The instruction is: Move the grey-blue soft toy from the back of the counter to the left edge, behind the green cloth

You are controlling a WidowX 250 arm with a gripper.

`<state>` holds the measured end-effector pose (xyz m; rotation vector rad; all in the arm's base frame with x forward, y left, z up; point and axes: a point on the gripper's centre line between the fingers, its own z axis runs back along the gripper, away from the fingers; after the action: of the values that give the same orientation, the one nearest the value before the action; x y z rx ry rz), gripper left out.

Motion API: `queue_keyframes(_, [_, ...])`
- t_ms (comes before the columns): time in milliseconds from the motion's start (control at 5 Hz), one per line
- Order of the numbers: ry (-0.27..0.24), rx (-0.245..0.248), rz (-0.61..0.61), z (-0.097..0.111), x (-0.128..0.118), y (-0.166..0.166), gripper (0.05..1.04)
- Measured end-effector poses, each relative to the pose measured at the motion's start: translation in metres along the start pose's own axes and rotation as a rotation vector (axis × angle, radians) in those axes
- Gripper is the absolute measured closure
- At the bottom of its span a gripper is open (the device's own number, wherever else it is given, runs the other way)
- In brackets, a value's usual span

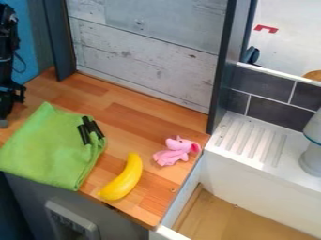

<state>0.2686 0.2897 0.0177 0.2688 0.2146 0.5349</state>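
The black gripper (9, 97) hangs at the left edge in the camera view, beside the green cloth's upper left side and apart from it. The green cloth (47, 145) lies spread on the wooden counter, partly over its front edge. Two short black stick-like pieces (85, 134) rest side by side on the cloth's right part. To the right of the cloth lies a yellow banana (125, 179), curved and slanting. A pink soft toy (174, 151) sits further right, near the counter's right edge.
The wooden counter (133, 117) is bounded behind by a whitewashed plank panel (144, 56) and dark upright posts. At right stand a white ridged drainboard (251, 140) and a grey-white object (311, 157). Below the counter's right edge is a recess with a wooden floor (222, 218).
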Motion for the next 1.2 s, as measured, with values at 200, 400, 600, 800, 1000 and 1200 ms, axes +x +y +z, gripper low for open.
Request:
queue_keyframes(200, [-0.025, -0.037, -0.017, 0.002, 0.0, -0.006, 0.36])
queue_keyframes(400, [-0.121, -0.111, -0.072, 0.017, -0.008, -0.016, 0.094])
queue_keyframes(600, [-0.228, -0.125, -0.062, 0.042, -0.01, -0.014, 0.075])
queue_keyframes(800, [-0.269, -0.082, -0.049, 0.054, -0.014, -0.013, 0.08])
queue_keyframes(1000, [-0.304, -0.068, -0.126, 0.068, -0.023, -0.03, 0.081])
queue_keyframes(1200, [-0.301, -0.128, -0.243, 0.081, -0.046, -0.048, 0.081])
